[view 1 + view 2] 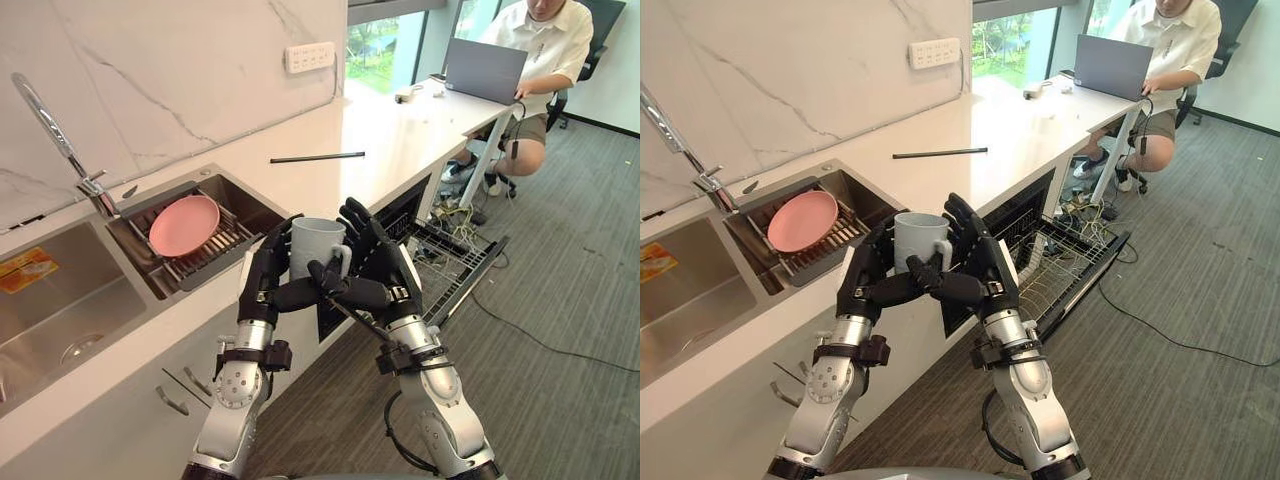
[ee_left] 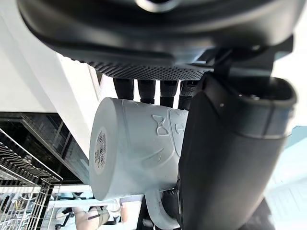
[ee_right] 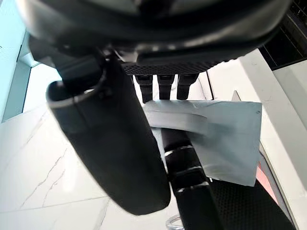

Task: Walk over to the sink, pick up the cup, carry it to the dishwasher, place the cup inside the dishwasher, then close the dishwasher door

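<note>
grey cup upright over counter edge, left hand fingers and thumb wrapped round it, right hand fingers open at handle side, dishwasher door down

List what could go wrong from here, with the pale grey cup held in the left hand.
1. The pale grey handled cup is held by the left hand, with the right hand still open beside it; releasing it too early could drop it.
2. The pulled-out wire dishwasher rack juts low to the right; an arm might clip it while lowering.
</note>
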{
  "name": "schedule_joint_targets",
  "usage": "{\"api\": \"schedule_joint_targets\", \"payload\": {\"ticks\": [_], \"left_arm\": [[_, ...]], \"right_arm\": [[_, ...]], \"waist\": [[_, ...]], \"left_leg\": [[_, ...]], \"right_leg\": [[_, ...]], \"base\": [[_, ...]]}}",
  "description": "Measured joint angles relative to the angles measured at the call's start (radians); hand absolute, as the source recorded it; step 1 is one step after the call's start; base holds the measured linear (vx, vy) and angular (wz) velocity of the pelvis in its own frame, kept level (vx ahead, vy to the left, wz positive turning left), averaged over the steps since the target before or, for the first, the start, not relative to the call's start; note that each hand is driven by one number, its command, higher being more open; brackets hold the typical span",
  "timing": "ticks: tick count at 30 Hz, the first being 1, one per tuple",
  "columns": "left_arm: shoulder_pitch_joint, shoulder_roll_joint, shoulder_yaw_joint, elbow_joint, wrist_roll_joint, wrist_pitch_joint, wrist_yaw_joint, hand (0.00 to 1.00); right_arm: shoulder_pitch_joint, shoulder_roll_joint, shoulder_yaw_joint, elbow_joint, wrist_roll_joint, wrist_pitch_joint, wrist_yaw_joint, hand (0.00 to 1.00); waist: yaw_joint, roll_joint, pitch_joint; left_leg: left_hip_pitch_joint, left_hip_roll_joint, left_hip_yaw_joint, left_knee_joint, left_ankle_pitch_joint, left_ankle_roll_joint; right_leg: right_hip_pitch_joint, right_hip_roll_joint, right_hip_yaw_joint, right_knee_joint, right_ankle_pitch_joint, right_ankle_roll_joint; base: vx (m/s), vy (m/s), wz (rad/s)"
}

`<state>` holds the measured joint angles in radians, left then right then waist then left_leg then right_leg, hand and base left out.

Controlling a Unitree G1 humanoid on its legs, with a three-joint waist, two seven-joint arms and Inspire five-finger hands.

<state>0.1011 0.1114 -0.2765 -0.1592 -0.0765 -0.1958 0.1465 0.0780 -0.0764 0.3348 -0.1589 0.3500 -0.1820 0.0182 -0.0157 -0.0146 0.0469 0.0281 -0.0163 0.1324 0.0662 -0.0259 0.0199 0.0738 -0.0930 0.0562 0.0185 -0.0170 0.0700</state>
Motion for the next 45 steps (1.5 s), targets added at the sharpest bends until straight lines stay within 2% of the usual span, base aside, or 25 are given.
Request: {"api": "schedule_joint_targets", "payload": {"ticks": [12,13,22,30,31,38,45], "left_arm": [[-0.018,0.009,-0.046,-0.021,0.0,-0.001,0.009,0.3],[-0.019,0.012,-0.051,-0.021,0.0,0.0,0.01,0.3],[-0.063,0.032,-0.099,0.007,0.037,0.009,0.033,0.3],[-0.077,0.063,-0.105,0.015,0.076,0.013,0.035,0.3],[-0.078,0.066,-0.105,0.015,0.078,0.013,0.035,0.9],[-0.076,0.064,-0.14,0.012,0.078,0.01,0.034,0.9],[-0.074,0.053,-0.12,0.01,0.078,0.008,0.018,0.9]], "right_arm": [[-0.032,0.018,0.008,0.007,0.004,-0.018,-0.056,0.9],[-0.032,0.019,0.008,0.007,0.008,-0.018,-0.062,0.3],[-0.065,0.013,-0.001,0.042,0.091,-0.018,-0.129,0.3],[-0.07,-0.013,-0.001,0.049,0.153,-0.017,-0.115,0.3],[-0.07,-0.013,-0.001,0.05,0.16,-0.017,-0.113,0.3],[-0.083,-0.012,-0.027,0.056,0.158,-0.017,-0.113,0.3],[-0.083,0.017,-0.062,0.056,0.155,-0.017,-0.102,0.3]], "waist": [[-0.001,-0.024,-0.019],[-0.001,-0.025,-0.019],[-0.002,-0.031,-0.024],[-0.001,-0.035,-0.026],[-0.001,-0.035,-0.026],[0.0,-0.037,-0.028],[-0.001,-0.041,-0.031]], "left_leg": [[0.038,-0.01,-0.01,-0.094,0.062,0.005],[0.04,-0.01,-0.011,-0.101,0.065,0.005],[0.058,-0.021,-0.014,-0.152,0.098,0.008],[0.058,-0.023,-0.014,-0.152,0.098,0.009],[0.058,-0.023,-0.014,-0.152,0.098,0.009],[0.058,-0.024,-0.015,-0.152,0.099,0.01],[0.06,-0.023,-0.017,-0.153,0.101,0.01]], "right_leg": [[-0.003,-0.002,-0.011,0.0,0.0,0.0],[-0.003,-0.003,-0.011,0.0,0.0,0.0],[-0.009,-0.006,-0.015,0.0,0.002,0.002],[-0.009,-0.008,-0.015,0.0,0.002,0.003],[-0.009,-0.008,-0.015,0.0,0.002,0.003],[-0.008,-0.009,-0.015,-0.001,0.003,0.005],[-0.006,-0.008,-0.017,0.0,0.003,0.005]], "base": [[0.0,-0.004,0.01],[0.0,0.0,0.0],[-0.02,-0.002,0.01],[0.0,0.0,0.0],[0.0,0.0,0.0],[0.0,0.0,0.0],[0.0,0.0,0.0]]}}
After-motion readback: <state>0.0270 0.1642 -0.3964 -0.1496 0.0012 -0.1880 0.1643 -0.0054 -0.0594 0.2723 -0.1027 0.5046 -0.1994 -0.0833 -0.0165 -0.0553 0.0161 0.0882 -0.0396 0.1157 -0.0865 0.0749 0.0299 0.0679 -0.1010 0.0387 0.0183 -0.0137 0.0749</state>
